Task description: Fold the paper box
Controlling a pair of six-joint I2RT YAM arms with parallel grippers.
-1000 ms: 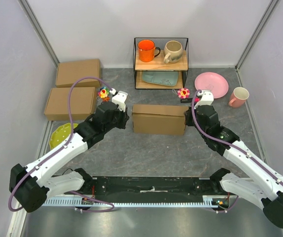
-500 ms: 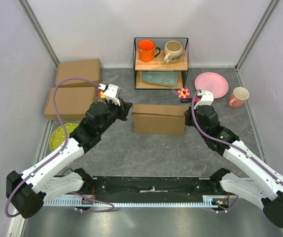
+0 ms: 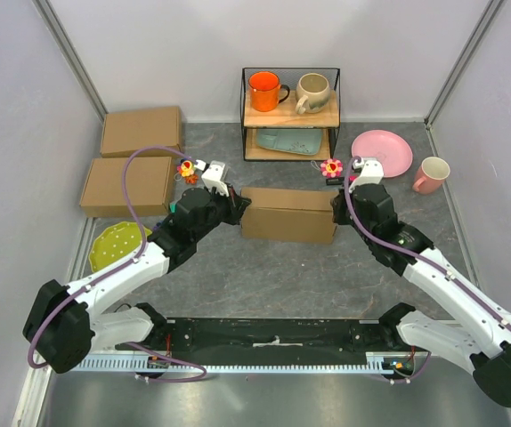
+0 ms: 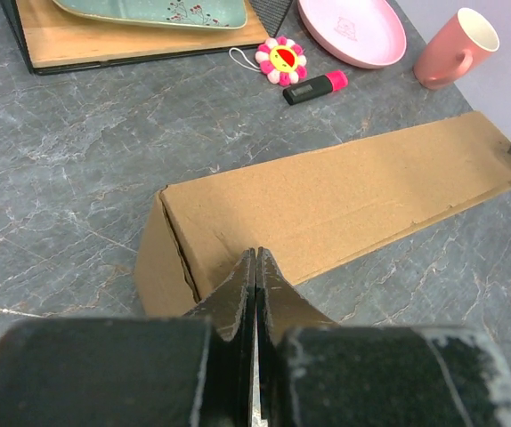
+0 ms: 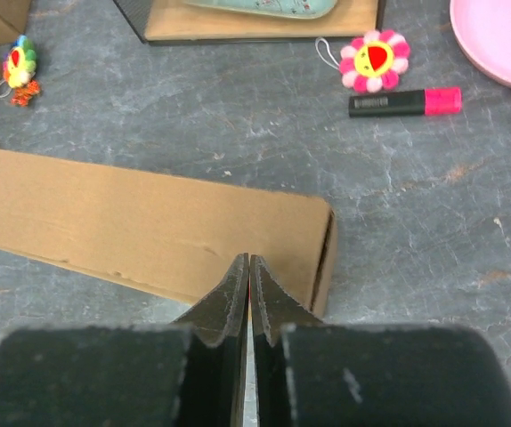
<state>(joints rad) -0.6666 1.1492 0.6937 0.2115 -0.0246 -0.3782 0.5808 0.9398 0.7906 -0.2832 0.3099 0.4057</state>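
Observation:
The paper box [image 3: 288, 213] lies closed in the middle of the table, a long shallow brown cardboard mailer. My left gripper [image 3: 238, 207] is at its left end, shut with nothing between the fingers. In the left wrist view the tips of that gripper [image 4: 255, 254] rest over the near corner of the box [image 4: 344, 196]. My right gripper [image 3: 337, 208] is at the box's right end, also shut and empty. In the right wrist view its tips [image 5: 248, 260] point at the near edge of the box [image 5: 140, 218], close to the right corner.
Two other brown boxes [image 3: 140, 132] [image 3: 128, 185] lie at the far left, with a yellow-green plate [image 3: 113, 245] in front of them. A wire shelf [image 3: 290, 114] with mugs and a teal plate stands behind. A pink plate [image 3: 382, 152], pink mug [image 3: 432, 174], flower toy [image 3: 331, 167] and marker [image 5: 404, 101] are at the right.
The left gripper closed, drew back to the left, then came in against the box's left end. The right gripper has hardly moved, staying at the right end.

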